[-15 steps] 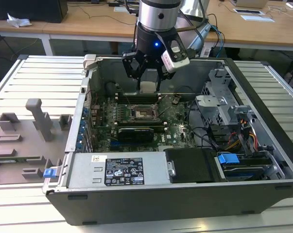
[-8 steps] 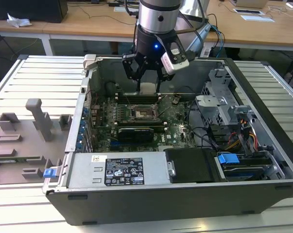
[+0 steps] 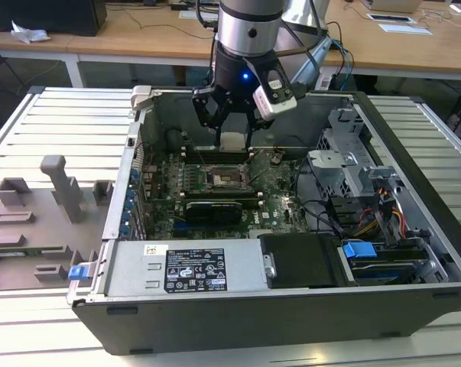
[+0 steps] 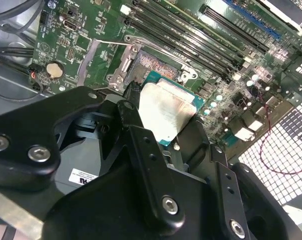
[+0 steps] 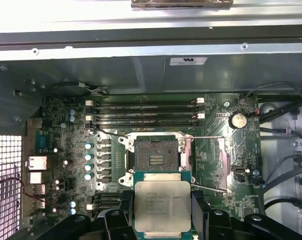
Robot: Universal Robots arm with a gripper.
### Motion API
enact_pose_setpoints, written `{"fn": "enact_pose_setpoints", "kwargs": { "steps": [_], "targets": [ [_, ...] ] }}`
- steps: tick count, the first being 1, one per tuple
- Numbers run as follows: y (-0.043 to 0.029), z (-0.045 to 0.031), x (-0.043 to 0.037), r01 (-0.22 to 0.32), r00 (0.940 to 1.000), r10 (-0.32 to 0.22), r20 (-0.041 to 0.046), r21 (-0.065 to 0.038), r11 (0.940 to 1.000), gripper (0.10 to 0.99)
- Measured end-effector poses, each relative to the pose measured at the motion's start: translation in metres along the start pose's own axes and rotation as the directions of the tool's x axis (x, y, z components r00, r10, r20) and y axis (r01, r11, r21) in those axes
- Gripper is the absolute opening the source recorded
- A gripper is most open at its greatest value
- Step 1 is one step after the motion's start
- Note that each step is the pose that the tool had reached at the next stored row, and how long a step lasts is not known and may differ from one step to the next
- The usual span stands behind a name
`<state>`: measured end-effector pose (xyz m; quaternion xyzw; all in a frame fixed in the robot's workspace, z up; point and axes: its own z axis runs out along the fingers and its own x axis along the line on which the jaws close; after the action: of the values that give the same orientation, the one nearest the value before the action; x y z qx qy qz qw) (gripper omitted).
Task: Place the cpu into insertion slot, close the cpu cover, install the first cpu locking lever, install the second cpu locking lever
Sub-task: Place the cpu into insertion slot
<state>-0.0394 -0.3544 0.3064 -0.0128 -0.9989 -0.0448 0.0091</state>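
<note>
**Jaws clamped on the cpu, slot uncovered**

Start at the gripper (image 5: pixel 154 206). In both wrist views its black jaws are closed onto two opposite edges of the cpu (image 5: pixel 162 207), and nothing else sits between them. The jaws stand only as far apart as the chip is wide. The cpu's pale metal top faces the camera in the first wrist view, and its green edge shows along the side towards the socket.

In the exterior view you see the gripper (image 3: pixel 232 128) reaching down into the open computer case (image 3: pixel 306 313), with the cpu (image 3: pixel 232 141) held above the motherboard (image 3: pixel 280 195), not seated.

Just beyond the chip lies the insertion slot (image 5: pixel 154 160). Its dark contact field is exposed and unoccupied. The cpu cover (image 5: pixel 191 159) is swung away to one side of the slot, and thin wire levers (image 5: pixel 207 137) lie out on that same side and on the opposite one.

Past the slot, four long black memory slots (image 5: pixel 145 112) run side by side across the board. Behind them stands the grey case wall (image 5: pixel 140 75).

The case rests on a slatted metal table (image 3: pixel 54 115).
</note>
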Motion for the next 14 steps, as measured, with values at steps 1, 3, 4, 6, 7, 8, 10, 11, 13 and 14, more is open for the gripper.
{"fn": "enact_pose_setpoints", "kwargs": {
  "steps": [1, 3, 4, 6, 7, 8, 10, 11, 13, 14],
  "targets": [
    [0.0, 0.0004, 0.0, 0.0, 1.0, 0.0, 0.0, 0.0, 1.0, 0.545],
    [-0.0002, 0.0019, 0.0, 0.0, 1.0, 0.0, 0.0, 0.0, 1.0, 0.545],
    [-0.0002, 0.0026, -0.0001, 0.0, 1.0, 0.0, 0.0, 0.0, 1.0, 0.545],
    [-0.0004, 0.004, -0.0001, 0.0, 1.0, 0.0, 0.0, 0.0, 1.0, 0.545],
    [-0.0004, 0.0045, -0.0001, 0.0, 1.0, 0.0, 0.0, 0.0, 1.0, 0.545],
    [-0.0004, 0.005, -0.0001, 0.0, 1.0, 0.0, 0.0, 0.0, 1.0, 0.545],
    [-0.0006, 0.0062, -0.0001, 0.0, 1.0, 0.0, 0.0, 0.0, 1.0, 0.545],
    [-0.0006, 0.0069, -0.0001, 0.0, 1.0, 0.0, 0.0, 0.0, 1.0, 0.545],
    [-0.0007, 0.0077, -0.0001, 0.0, 1.0, 0.0, 0.0, 0.0, 1.0, 0.545],
    [-0.0007, 0.0083, -0.0002, 0.0, 1.0, 0.0, 0.0, 0.0, 1.0, 0.545]
  ]
}}
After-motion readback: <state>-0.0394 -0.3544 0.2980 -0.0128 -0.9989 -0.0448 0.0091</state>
